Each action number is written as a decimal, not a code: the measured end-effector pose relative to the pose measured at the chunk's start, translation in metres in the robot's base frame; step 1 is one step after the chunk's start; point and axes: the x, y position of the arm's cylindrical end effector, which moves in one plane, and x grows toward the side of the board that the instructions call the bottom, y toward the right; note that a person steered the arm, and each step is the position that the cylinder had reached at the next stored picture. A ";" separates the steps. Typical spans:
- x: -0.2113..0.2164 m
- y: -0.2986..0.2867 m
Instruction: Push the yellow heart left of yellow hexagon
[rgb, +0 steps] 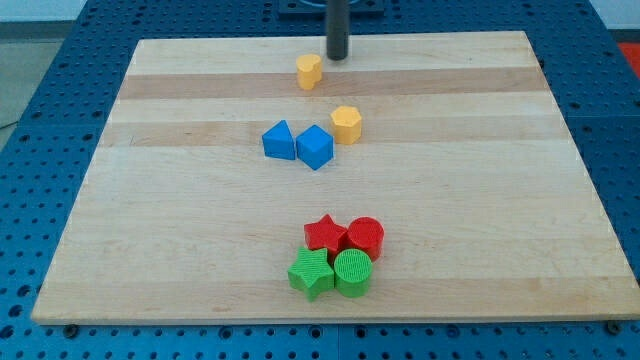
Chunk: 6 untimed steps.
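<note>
My tip (338, 56) stands near the counter's (480, 200) top edge, just up-right of the yellow heart (309, 72), apart from it. The yellow hexagon (346, 125) lies lower, beside the blue cube (315, 147). No gripper here, only the rod.

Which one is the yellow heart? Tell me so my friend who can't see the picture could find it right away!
Start at the wooden board and go to its top edge, where my tip touches down. The yellow heart sits just below and to the view's left of my tip, alone. The other yellow block, the yellow hexagon, lies lower, beside the blue cube; only the heart has a notched top.
</note>
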 end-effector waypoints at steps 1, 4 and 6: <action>0.045 -0.014; 0.009 -0.064; 0.097 -0.036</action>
